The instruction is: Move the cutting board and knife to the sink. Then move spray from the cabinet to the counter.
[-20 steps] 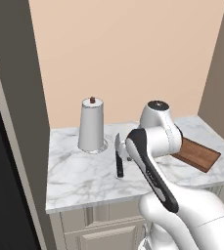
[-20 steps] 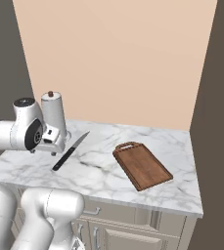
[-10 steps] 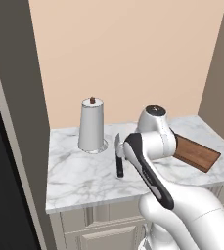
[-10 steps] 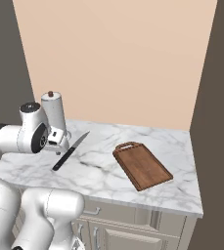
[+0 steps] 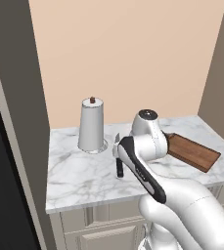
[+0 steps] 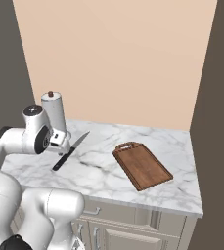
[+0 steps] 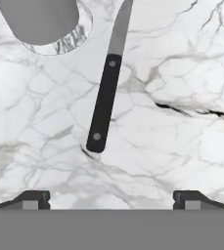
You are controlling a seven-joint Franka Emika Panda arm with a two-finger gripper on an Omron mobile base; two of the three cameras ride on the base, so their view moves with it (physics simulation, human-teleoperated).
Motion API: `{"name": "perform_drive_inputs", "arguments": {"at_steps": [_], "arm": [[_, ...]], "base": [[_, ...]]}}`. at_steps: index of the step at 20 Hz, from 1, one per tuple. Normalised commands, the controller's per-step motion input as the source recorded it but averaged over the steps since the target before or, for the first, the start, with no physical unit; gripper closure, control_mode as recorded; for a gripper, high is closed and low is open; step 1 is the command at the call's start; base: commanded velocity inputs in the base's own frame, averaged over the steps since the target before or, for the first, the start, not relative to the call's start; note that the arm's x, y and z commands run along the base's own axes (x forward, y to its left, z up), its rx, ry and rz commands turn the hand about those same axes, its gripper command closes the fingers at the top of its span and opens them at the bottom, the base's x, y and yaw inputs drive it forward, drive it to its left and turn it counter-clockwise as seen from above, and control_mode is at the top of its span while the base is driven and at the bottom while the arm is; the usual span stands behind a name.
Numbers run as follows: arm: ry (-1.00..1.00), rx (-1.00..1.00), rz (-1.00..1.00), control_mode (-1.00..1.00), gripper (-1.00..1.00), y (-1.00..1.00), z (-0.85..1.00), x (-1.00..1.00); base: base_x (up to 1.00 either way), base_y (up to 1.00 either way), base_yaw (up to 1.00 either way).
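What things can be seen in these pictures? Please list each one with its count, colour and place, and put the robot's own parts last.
knife: one, black handle and dark grey blade, flat on the counter between the paper-towel roll and the cutting board.
cutting board: one, dark reddish-brown, flat on the counter's right part, handle end toward the wall.
paper-towel roll: one, white with a dark knob on top, upright at the counter's back left.
counter: one, white marble with grey veins, over cream panelled drawers and doors.
wall: one, peach, behind the counter.
side panels: taupe, at both ends of the counter.
gripper: one, dark fingertips wide open, above the knife's handle, holding nothing.
arm: one, white with dark joints, bent over the counter.
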Motion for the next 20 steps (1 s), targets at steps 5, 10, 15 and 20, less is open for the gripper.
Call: {"name": "perform_drive_inputs", "arguments": {"at_steps": [5,10,15,20], "arm": [[0.0,0.0,-0.07,-1.0,-1.0,0.09,-0.18,0.19],[0.01,0.0,-0.03,-1.0,-1.0,0.01,-0.18,0.14],[0.0,0.0,0.0,-1.0,-1.0,0.0,-0.24,0.1],[0.0,0.0,0.0,-1.0,-1.0,0.01,-0.28,0.08]], "base": [[0.0,0.0,0.0],[0.0,0.0,0.0],[0.0,0.0,0.0],[0.0,0.0,0.0]]}}
